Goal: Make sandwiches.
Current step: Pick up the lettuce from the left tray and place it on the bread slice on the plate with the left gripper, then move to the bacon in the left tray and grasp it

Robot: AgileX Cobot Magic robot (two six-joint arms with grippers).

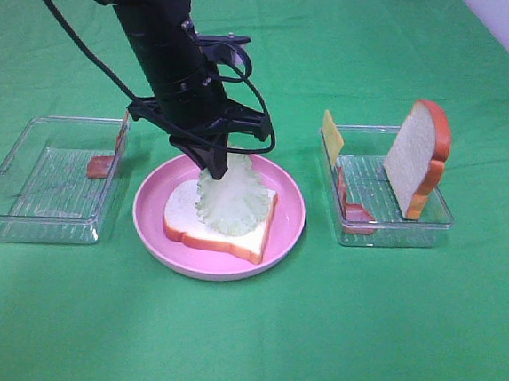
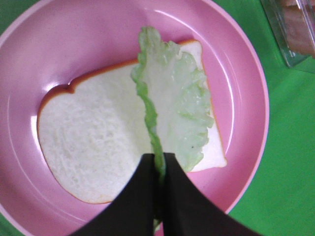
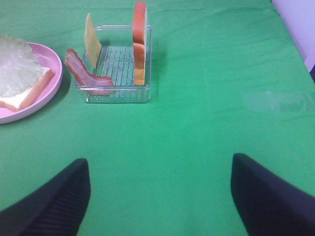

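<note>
The left arm [image 1: 165, 36], black with cables [image 1: 80, 42] looped along it, slants down from beyond the far left side of the plate [image 1: 288, 198] and ends over the plate's middle. Its left claw [image 1: 217, 168] points steeply down, the two black fingers [image 2: 142, 196] pressed together on the edge of a lettuce leaf [image 2: 183, 98]. The right claw [image 3: 158, 162] hangs off to the plate's right, above the surface [image 3: 197, 123], its fingers spread wide apart.

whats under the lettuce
A white bread slice lying flat on the pink plate. The lettuce, pinched in the left fingers, hides the part of the slice beneath it.
</note>
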